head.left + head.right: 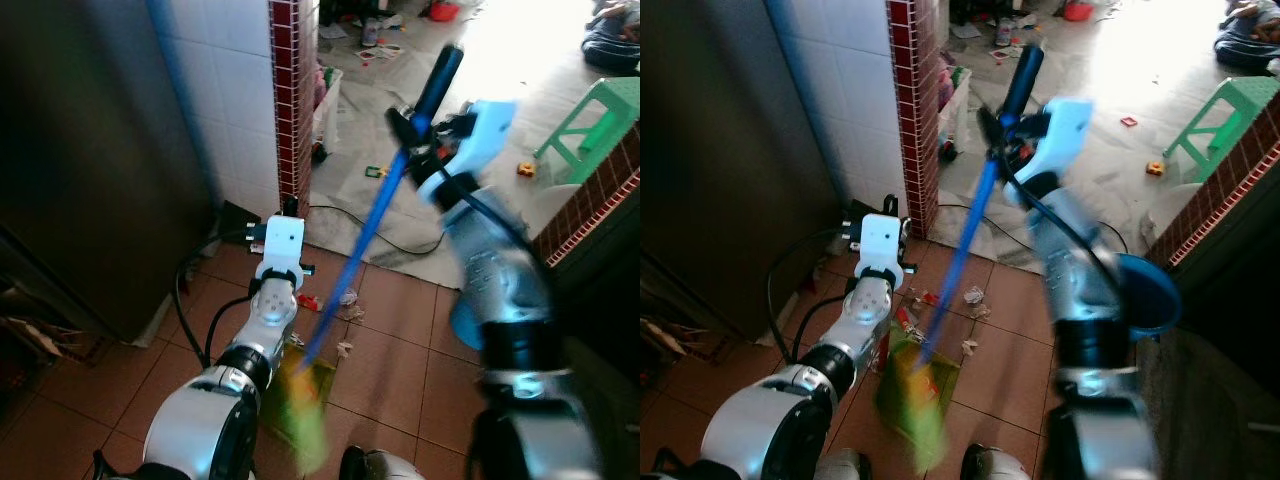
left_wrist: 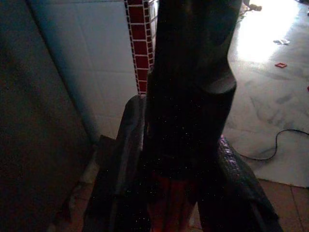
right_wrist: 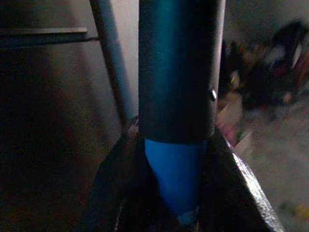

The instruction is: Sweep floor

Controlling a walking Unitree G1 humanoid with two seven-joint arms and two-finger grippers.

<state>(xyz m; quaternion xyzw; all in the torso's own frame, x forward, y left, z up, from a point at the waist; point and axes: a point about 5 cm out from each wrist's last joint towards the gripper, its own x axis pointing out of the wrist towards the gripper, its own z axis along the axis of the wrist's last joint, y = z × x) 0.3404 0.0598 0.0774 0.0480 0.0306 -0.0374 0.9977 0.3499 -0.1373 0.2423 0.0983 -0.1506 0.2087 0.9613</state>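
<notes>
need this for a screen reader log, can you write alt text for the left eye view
The robot's right gripper holds a long blue broom handle slanting down to a blurred yellow-green broom head on brown floor tiles. Small scraps of litter lie beside it, and the left gripper reaches toward a red-brick pillar.

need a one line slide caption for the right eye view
Right gripper grips a blue broom handle, its green head blurred beside scraps on the brown tiles.

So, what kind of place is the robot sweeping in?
Probably a lived-in home, near a doorway: terracotta floor tiles with scattered litter scraps, a white-tiled wall with a red brick-pattern edge, and a green plastic stool.
</notes>
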